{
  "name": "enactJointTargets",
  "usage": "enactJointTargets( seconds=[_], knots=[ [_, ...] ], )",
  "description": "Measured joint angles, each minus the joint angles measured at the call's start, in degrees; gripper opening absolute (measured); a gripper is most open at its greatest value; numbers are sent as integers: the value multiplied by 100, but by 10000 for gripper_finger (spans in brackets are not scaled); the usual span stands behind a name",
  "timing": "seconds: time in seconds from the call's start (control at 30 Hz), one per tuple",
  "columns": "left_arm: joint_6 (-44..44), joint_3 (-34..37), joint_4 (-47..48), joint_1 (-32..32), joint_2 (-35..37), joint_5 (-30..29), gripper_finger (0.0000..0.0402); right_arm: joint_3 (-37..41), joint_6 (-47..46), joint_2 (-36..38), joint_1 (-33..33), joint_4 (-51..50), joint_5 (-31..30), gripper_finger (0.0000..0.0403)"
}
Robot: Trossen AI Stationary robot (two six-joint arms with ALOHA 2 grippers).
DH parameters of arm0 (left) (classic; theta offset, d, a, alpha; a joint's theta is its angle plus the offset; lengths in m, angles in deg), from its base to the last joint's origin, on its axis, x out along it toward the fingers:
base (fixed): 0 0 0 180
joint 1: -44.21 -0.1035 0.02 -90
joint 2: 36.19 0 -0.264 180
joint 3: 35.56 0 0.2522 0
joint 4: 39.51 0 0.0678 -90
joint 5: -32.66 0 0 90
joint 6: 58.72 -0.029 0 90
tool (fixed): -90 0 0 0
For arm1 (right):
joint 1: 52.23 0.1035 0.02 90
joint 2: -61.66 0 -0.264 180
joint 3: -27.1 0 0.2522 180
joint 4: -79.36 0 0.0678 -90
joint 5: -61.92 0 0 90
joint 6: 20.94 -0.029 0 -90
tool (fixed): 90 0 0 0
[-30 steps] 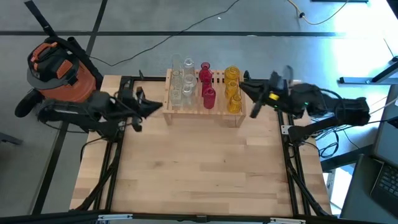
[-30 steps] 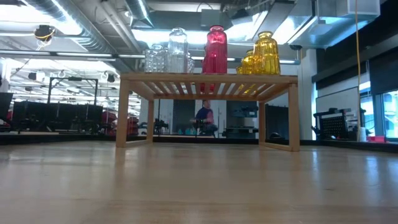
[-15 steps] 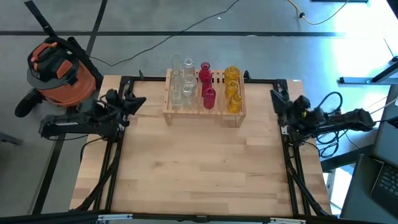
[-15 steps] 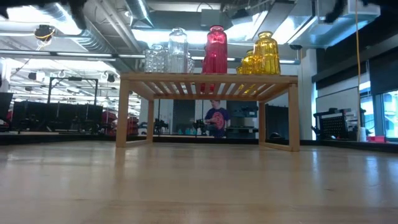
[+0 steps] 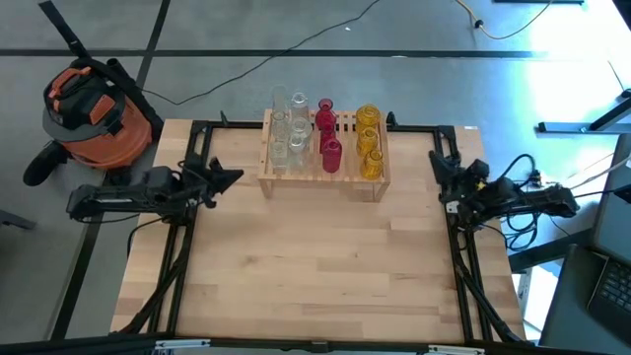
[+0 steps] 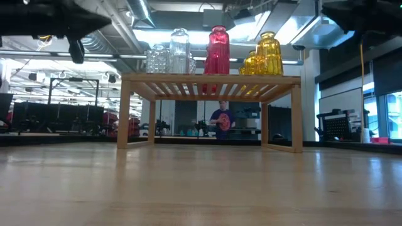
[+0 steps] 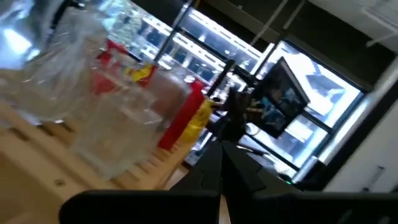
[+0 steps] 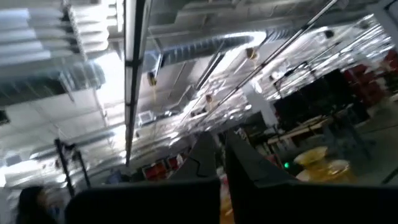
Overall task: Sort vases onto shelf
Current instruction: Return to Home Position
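Well, from above, the shelf [image 5: 306, 183] stands at the far edge of the table [image 5: 315, 276], midway between the arms. On its slats the vases run in four rows by colour: two of clear vases [image 5: 281, 138] toward the left arm, red vases [image 5: 328, 138] in the middle, yellow vases [image 5: 369, 148] toward the right arm. The left gripper [image 5: 233, 177] is raised over the table's left edge, just beside the shelf's end and apart from it. The right gripper [image 5: 439, 163] lies over the right edge, farther from the shelf. An orange vacuum [image 5: 94, 104] sits on the floor off the left corner; any lettering on it is too small to read.

At table height the shelf's side legs and the open space beneath the slats show, which the top view hides. A person [image 6: 221, 119] stands far behind, seen through that space. Dark arm parts cross both upper corners.

The left wrist camera sees the three colours as blurs on the slats, with its own fingers [image 7: 214, 165] pressed together on nothing.

The right wrist camera points up at ceiling ducts and lights; its fingers [image 8: 205, 155] are likewise closed and empty.
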State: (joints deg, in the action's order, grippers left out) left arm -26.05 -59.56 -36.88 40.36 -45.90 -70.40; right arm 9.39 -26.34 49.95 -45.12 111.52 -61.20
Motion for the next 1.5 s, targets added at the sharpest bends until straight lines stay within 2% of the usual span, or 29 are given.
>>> enactJointTargets(
  seconds=[0.23,0.47,0.53,0.7,0.8,0.97,1.1,1.17,1.27,1.5],
  knots=[
    [177,391,-210,200,32,-350,0,-4,406,1170,4,-801,-11,0],
    [176,794,-869,446,50,-1038,0,2,19,1153,4,-1795,-102,0],
    [196,972,-1161,512,57,-1123,0,7,-175,1156,3,-1889,163,0],
    [325,982,-856,720,58,-1459,0,0,-626,1155,4,-2282,856,0],
    [325,982,-864,804,58,-1647,0,-7,-1089,1157,4,-2964,1032,0],
    [287,982,-338,817,54,-1604,0,-2,-1385,1152,2,-4806,1264,0],
    [174,982,527,817,48,-1551,0,-82,-1360,1130,-2,-5744,1835,0],
    [166,978,728,815,35,-1441,0,-120,-1342,1103,-2,-5952,2071,0],
    [-11,975,746,817,-4,-1106,0,-131,-1340,1109,-2,-5999,2113,1],
    [-1532,975,756,817,-3,-969,0,-131,-857,1105,-1,-5996,1775,1]
  ],
)
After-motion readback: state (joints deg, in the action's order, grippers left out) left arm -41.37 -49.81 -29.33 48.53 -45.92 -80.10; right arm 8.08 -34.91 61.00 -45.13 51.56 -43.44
